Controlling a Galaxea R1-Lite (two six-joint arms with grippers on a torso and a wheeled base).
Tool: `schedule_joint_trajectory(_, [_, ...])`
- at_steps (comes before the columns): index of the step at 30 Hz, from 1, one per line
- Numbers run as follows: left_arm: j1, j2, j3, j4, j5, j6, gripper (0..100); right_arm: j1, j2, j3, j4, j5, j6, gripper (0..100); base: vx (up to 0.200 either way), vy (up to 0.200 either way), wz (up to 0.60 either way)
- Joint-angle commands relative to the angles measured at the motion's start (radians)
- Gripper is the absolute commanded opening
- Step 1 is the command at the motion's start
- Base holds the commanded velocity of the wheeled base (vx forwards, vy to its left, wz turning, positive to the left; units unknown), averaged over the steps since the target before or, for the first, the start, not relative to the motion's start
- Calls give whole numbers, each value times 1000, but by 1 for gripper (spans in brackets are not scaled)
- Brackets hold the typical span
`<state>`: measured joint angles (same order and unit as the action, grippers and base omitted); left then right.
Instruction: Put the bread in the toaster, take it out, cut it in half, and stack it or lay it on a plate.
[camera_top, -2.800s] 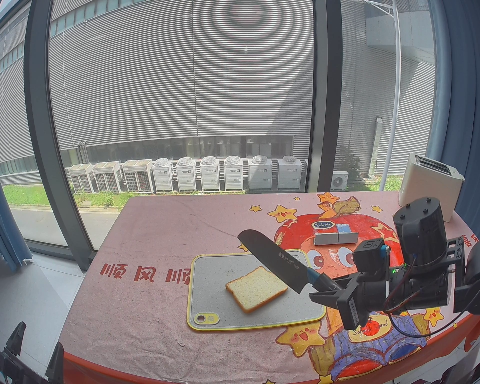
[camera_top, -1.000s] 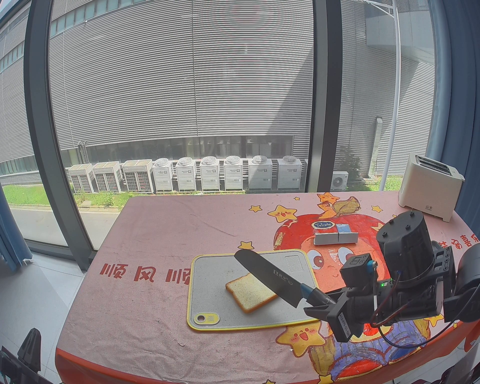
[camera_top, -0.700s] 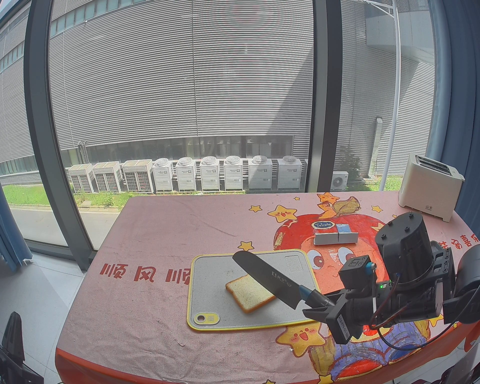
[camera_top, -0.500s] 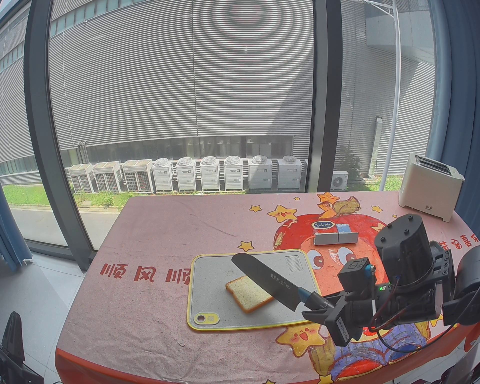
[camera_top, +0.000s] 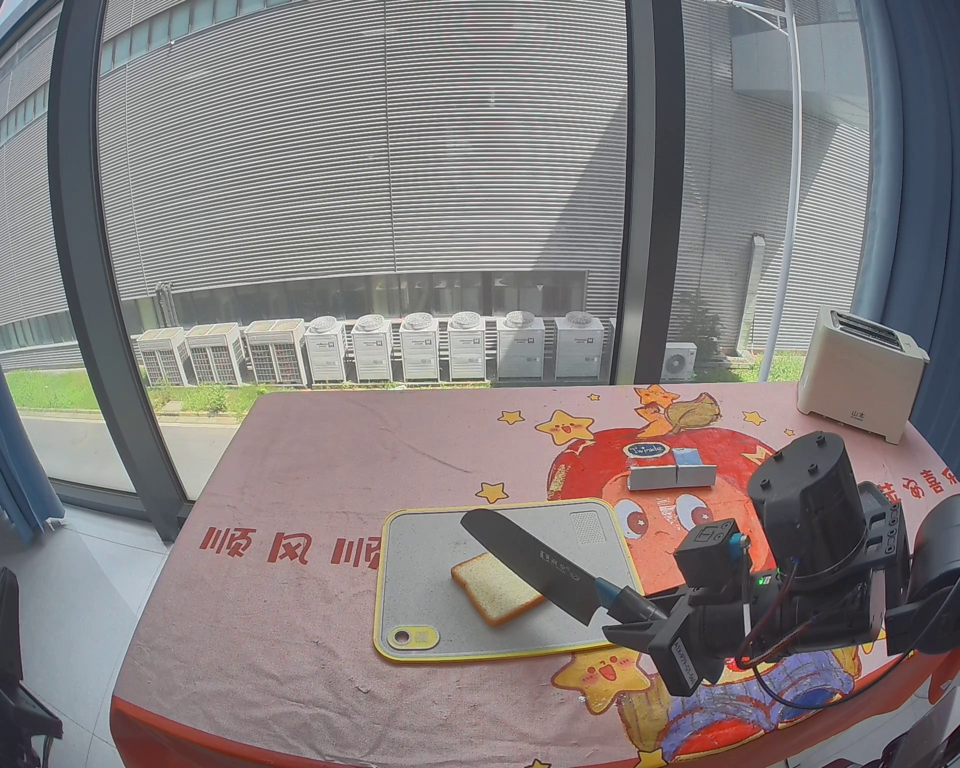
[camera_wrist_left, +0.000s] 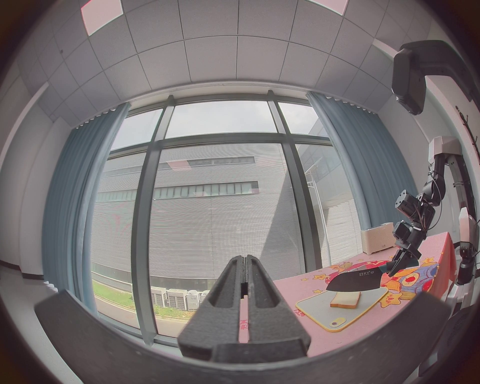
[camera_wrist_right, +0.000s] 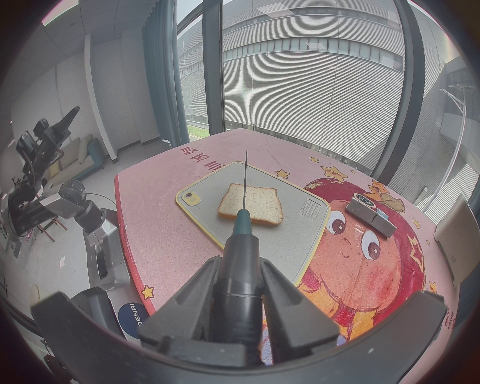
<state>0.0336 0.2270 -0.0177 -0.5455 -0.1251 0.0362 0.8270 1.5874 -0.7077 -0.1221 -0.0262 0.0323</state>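
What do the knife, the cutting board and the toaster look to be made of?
The knife: dark matte blade, perhaps coated steel or ceramic; teal and black handle looks plastic. The cutting board: probably plastic, flat grey face, yellow-green moulded rim. The toaster: smooth cream casing, plastic or painted metal.

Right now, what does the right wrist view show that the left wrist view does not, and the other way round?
Right wrist view: the right gripper shut on the knife handle, the blade edge-on over the middle of the bread, and a grey holder. Left wrist view: the left gripper, shut, held away from the table, and the blade's flat side. Both: knife, bread, board, toaster.
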Motion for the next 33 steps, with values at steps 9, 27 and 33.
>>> schedule_joint_trajectory(9, [22,476,-85,-195,-235,36,0,7,-9,2,-2,-1,3,0,0,0,0])
schedule_joint_trajectory(27, [-32,796,-288,-195,-404,114,0,18,9,2,-34,-32,12,0,0,0,0])
schedule_joint_trajectory(33, [-153,887,-357,-194,-392,106,0,20,9,0,-34,-37,12,0,0,0,0])
